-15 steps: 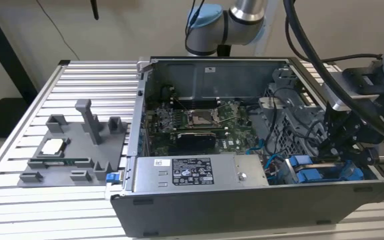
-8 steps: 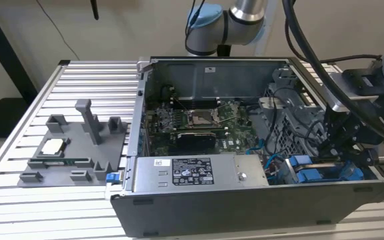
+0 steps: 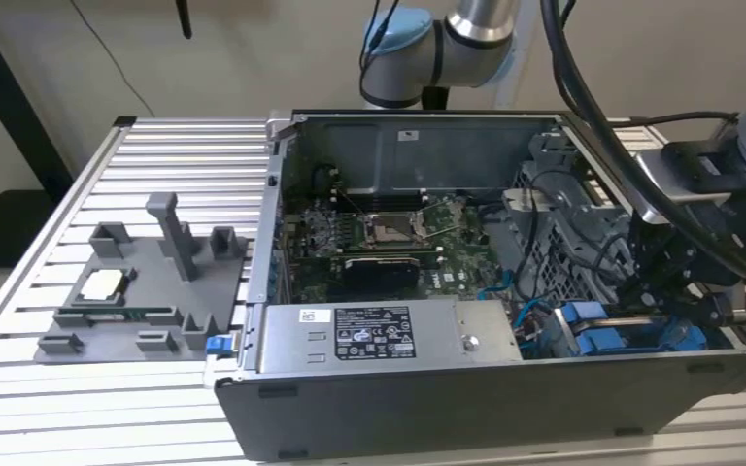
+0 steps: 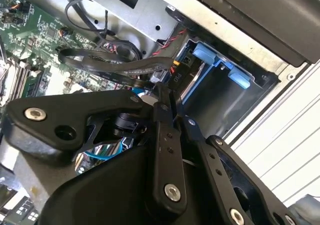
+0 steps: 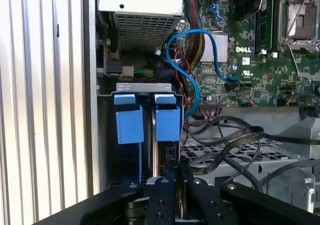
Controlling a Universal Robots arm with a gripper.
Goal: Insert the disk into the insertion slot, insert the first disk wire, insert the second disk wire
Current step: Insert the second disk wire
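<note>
Tool: lower centre of first wrist view, fingers closed on a black wire connector | Disk: seated in drive bay, blue carrier tabs showing, lower right of computer case in exterior view | Blue cable: loops above bay | Surface: ribbed metal.

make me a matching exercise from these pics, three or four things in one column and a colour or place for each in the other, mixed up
Things:
1. power supply
2. parts tray
3. data cable
4. gripper

Colour or place:
A. grey, on the slatted table outside the case, at the exterior view's left
B. blue, looping past the motherboard
C. silver box with a label along the case's near edge
D. black, down at the drive bay with the blue carriers

Pairs: 1-C, 2-A, 3-B, 4-D
</note>
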